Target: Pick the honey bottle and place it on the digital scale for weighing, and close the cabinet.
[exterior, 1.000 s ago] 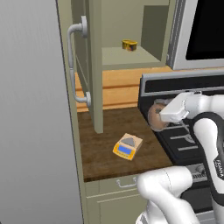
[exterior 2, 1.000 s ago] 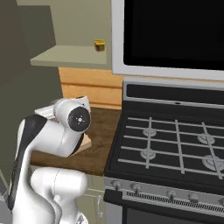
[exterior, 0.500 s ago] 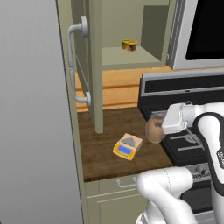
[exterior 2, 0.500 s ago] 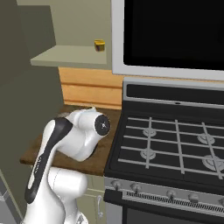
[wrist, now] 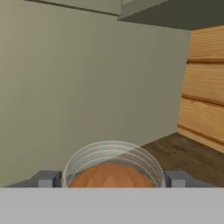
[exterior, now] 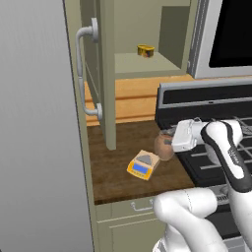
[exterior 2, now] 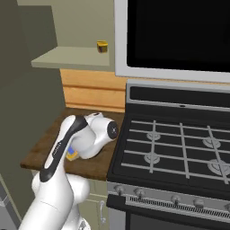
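Honey bottle (exterior: pixel 163 145), pinched in my tool (exterior: pixel 170 142), hangs just right of the digital scale (exterior: pixel 143 165) on the tabletop (exterior: pixel 110 167), slightly above its platform.

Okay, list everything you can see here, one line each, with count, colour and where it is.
Rounded brown honey bottle: one, brown, held in the gripper beside the scale.
Flat digital scale: one, yellow-orange, on the wooden counter.
Tall cabinet door: one, olive-beige, open, grey bar handle.
Short tin: one, yellow, on the cabinet shelf.
Wooden counter: one, dark brown, below the cabinet.
Gas stove: one, black, right of the counter.
Gripper: one, shut on the bottle.
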You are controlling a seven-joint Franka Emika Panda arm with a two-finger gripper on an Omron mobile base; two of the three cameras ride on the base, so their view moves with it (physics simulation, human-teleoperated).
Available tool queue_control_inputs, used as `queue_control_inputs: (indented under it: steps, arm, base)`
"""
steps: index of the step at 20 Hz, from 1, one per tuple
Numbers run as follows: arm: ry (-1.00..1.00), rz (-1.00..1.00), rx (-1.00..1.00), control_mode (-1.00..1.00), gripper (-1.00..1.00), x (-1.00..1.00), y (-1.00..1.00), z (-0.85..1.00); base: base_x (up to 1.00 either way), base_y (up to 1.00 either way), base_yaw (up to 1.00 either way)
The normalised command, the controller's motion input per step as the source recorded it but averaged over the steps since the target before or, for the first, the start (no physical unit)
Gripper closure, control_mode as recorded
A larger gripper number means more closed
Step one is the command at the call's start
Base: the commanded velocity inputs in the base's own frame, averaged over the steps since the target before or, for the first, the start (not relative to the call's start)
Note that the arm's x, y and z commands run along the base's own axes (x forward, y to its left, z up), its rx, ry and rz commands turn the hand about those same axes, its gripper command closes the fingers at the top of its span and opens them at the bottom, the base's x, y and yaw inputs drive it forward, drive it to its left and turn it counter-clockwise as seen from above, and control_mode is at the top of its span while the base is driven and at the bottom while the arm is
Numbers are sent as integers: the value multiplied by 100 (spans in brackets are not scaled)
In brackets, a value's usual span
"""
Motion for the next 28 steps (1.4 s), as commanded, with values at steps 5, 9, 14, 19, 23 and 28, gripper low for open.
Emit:
queue_control_inputs:
  steps: [5, 9, 14, 19, 23, 28]
  arm:
    - [0, 0, 0, -100, 100, 39, 12, -37]
    - [-1, 0, 0, -100, 100, 32, 16, -36]
    - [-4, 0, 0, -100, 100, 28, 19, -29]
    - [-3, 0, 0, -100, 100, 22, 5, -30]
    - [0, 0, 0, -100, 100, 18, 4, -30]
    - [-1, 0, 0, -100, 100, 24, 3, -19]
  base:
    - [0, 0, 0]
    - [0, 0, 0]
    - [0, 0, 0]
    - [0, 0, 0]
    - [0, 0, 0]
    - [0, 0, 0]
